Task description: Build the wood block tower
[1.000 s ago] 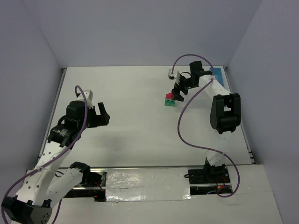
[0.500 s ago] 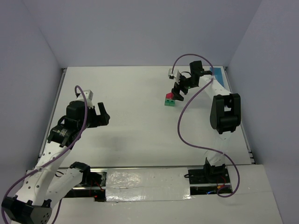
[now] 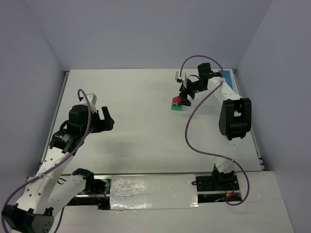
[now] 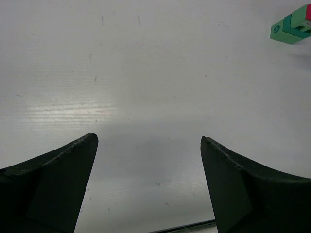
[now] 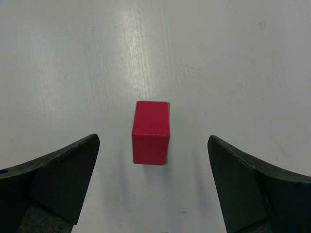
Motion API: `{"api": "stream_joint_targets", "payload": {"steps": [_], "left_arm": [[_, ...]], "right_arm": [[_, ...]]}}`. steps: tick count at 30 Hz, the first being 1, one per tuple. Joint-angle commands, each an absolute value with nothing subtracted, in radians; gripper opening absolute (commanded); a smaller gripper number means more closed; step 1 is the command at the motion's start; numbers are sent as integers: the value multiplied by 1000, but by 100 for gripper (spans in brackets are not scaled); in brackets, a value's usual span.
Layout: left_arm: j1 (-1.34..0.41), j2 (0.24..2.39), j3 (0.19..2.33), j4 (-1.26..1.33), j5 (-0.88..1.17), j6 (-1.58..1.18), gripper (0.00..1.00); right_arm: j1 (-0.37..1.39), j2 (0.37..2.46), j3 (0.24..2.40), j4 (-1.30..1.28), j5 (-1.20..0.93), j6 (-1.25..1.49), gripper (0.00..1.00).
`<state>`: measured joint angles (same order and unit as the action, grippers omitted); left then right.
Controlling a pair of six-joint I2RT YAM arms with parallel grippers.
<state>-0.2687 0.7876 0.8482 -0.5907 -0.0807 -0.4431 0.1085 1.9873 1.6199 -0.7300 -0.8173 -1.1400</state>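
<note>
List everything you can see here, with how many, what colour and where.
Green blocks: two, green, together under the red block, right of centre.
Red block: one, red, on top of the green blocks.
Tray: one, light blue, far right corner, partly hidden.
Table: one, white, under everything.
Cables: two, purple, looping at left and right.
Arms: two, white and black, bases at near edge.
Left gripper: one, black, open, over bare table at left.
Right gripper: one, black, open above the red block, not touching.
</note>
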Motion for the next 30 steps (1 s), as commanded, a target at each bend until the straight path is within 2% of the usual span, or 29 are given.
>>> {"api": "stream_joint_targets", "payload": {"steps": [1, 5, 7, 8, 9, 10, 12, 15, 16, 22, 30], "left_arm": [[-264, 765, 844, -551, -83, -420, 100], [-255, 775, 851, -555, -107, -426, 100], [-236, 787, 862, -561, -126, -433, 99], [-204, 801, 868, -566, -133, -440, 100], [-186, 804, 876, -572, -159, -446, 100], [-166, 807, 879, -583, -173, -451, 100], [-106, 804, 885, -589, -199, -462, 99], [-61, 782, 902, -612, -303, -480, 99], [-57, 770, 907, -620, -330, -482, 99], [-55, 701, 936, -646, -498, -472, 100], [-55, 565, 887, -611, -443, -459, 99]], "right_arm": [[114, 1885, 1696, -892, -948, -1225, 100], [114, 1774, 1708, -925, -1008, -1148, 100], [114, 1683, 1576, -759, -1000, -929, 100], [114, 1558, 1501, -655, -980, -823, 100], [112, 1487, 1420, -388, -892, -555, 100], [113, 1338, 1246, -248, -802, -391, 100], [113, 1209, 1129, -41, -546, -167, 100], [109, 984, 946, -38, -219, 192, 100], [109, 882, 919, -60, -177, 230, 100], [107, 628, 885, -368, -19, 278, 100], [126, 362, 802, -502, 98, 247, 100]]}}
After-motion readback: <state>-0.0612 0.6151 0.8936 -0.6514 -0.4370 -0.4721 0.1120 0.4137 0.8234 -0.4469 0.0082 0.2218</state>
